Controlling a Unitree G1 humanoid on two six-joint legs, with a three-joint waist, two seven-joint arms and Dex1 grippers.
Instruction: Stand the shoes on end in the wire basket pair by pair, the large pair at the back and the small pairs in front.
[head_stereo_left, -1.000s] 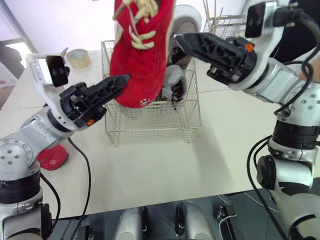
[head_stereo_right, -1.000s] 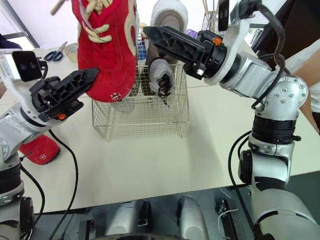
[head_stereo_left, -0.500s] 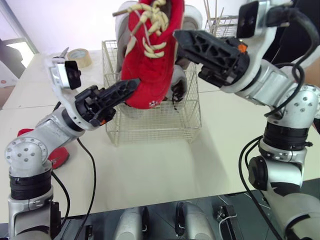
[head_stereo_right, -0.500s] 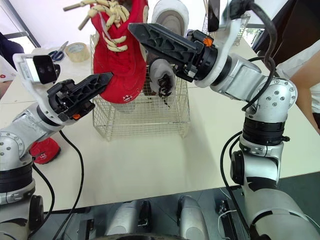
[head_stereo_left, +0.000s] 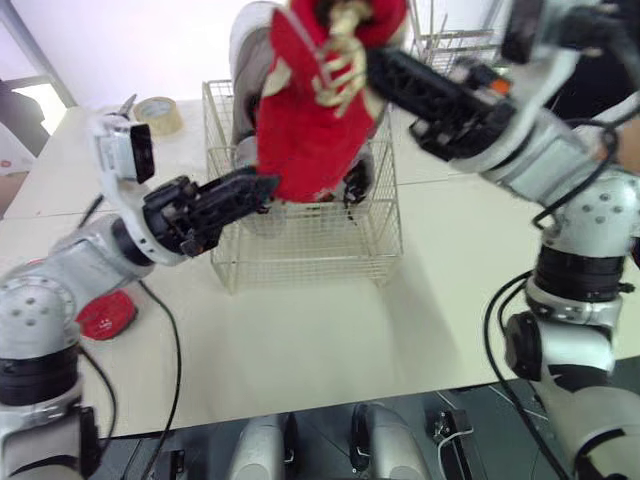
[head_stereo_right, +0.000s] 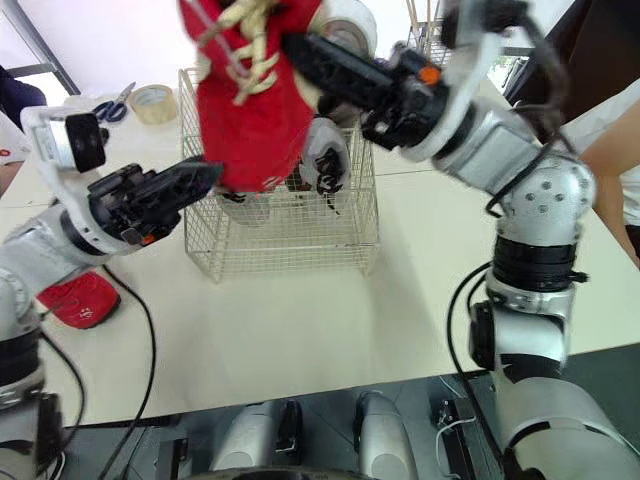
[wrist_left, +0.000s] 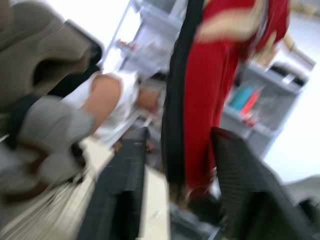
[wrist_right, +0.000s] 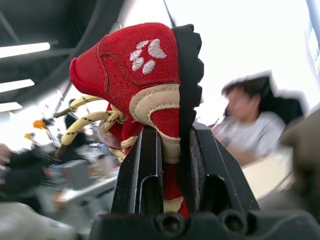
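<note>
R gripper (head_stereo_left: 385, 72) is clamped tight on the upper end of the red shoe (head_stereo_left: 310, 130). In the R wrist view one finger sits on the red upper and the other on the black sole edge. The shoe hangs toe-down w/ laces at the top, over the left-centre of the wire basket (head_stereo_left: 300, 255). Its low end is well above the basket rim; it's not inside yet.

L gripper (head_stereo_left: 258, 187) has its fingers well apart and holds nothing. It sits at the basket's near-left side, w/ tips just beside the shoe's low end; can't tell if they touch.

In the basket a large grey shoe (head_stereo_left: 247, 70) stands on end at the far left. A small grey shoe (head_stereo_left: 357, 170) stands on end at the right, approx mid-depth.

The 2nd red shoe (head_stereo_left: 105, 315) lies on the table (head_stereo_left: 330, 330) to the near left, well apart from the basket. A tape roll (head_stereo_left: 157, 113) is at far left w/ scissors (head_stereo_right: 105, 108) beside it. A 2nd wire basket (head_stereo_left: 450, 45) is at far right. A person's arm (head_stereo_right: 612, 130) is at the right edge.
</note>
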